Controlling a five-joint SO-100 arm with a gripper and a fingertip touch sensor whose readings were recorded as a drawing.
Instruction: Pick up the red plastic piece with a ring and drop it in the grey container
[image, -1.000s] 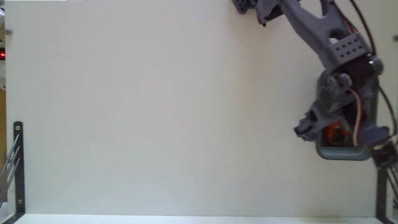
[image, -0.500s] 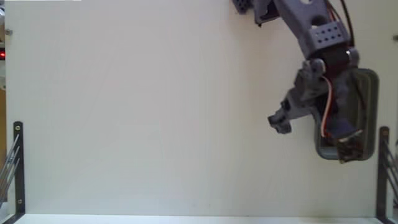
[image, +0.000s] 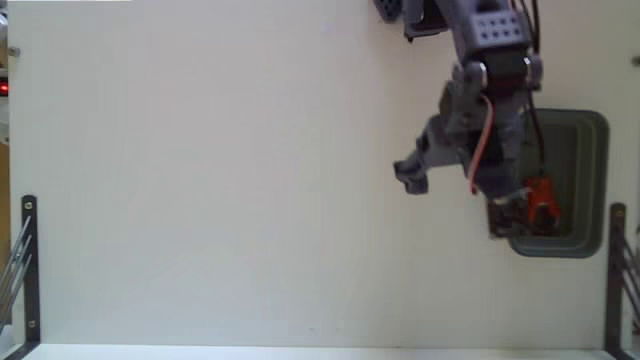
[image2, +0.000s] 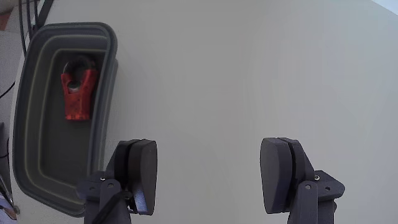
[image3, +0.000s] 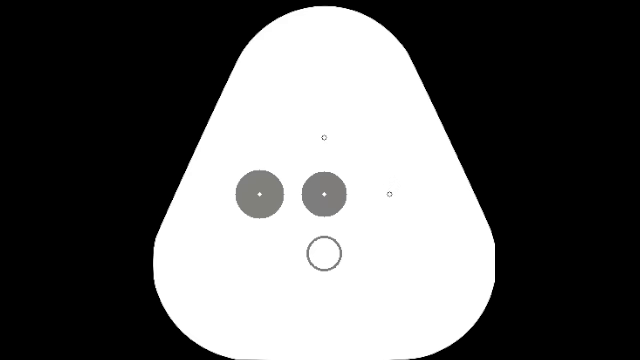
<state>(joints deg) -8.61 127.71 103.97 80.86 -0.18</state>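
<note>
From my remote station I see a pale, bare counter (image: 220, 180) filling most of the fixed view, with the grey robot arm (image: 490, 60) reaching down from the upper right of the frame. The grey container (image2: 37, 180), a dark rounded tray with a thick rim, sits at the right edge of that view and at the left edge of the wrist view. The red plastic piece with a ring (image2: 78, 90) lies flat on the tray floor, in the upper part of the tray in the wrist view, ring end toward the top of the frame. The pincer (image2: 208, 171) is at the bottom of the wrist view, its two dark pads wide apart with only bare counter between them, gripping nothing. It sits just to the right of the tray's rim, not over the tray. I judge the drop done: the piece rests inside the container, and the parted pincer is off to one side, clear of it.
</note>
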